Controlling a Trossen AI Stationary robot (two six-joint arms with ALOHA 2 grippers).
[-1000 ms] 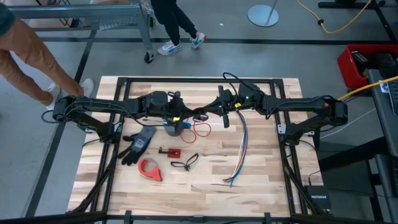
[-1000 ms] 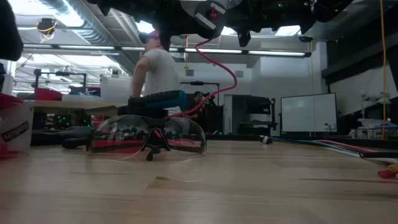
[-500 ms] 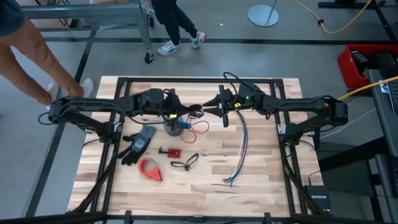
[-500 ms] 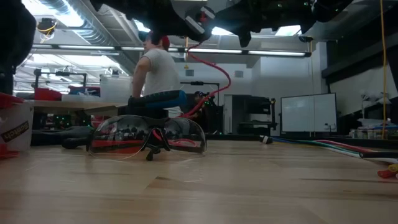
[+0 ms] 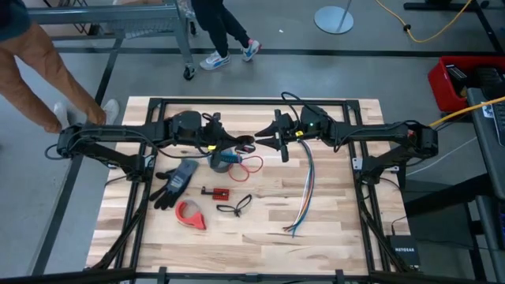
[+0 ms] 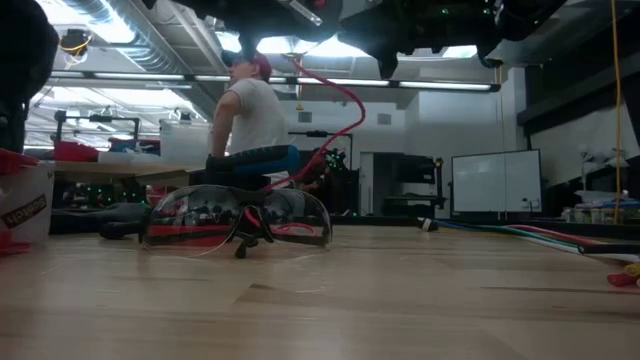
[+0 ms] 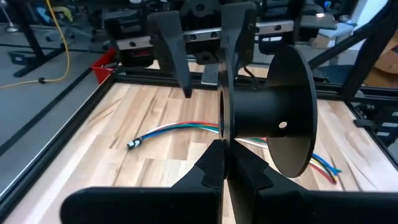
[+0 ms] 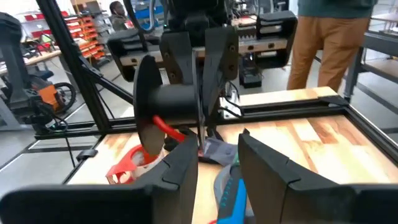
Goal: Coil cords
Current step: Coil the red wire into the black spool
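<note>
A black spool hangs above the table's middle, with my left gripper shut on one of its discs. The thin red cord leaves the spool's hub. It sags down to a small loop lying on the wood. My right gripper faces the spool from the table's right. It is open, with a finger on either side of the held disc and touching nothing. My left gripper pinches the rim of the spool's nearer disc between its two fingers. The fingers come nearly level from the table's left, edge-on to the disc. The spool is lifted clear of the table, axis level, with the red cord hanging slack below it.
A blue-handled tool lies under the spool. A grey glove, red tape roll, small red tool and black-framed safety glasses lie at the near left. A multicoloured wire bundle lies at the right. People stand beyond the table.
My right gripper has opened and let go of the spool. My left gripper has drawn back toward the table's left and slightly up, carrying the spool. The red cord's upper end has moved with it, while its loop has stayed on the table.
</note>
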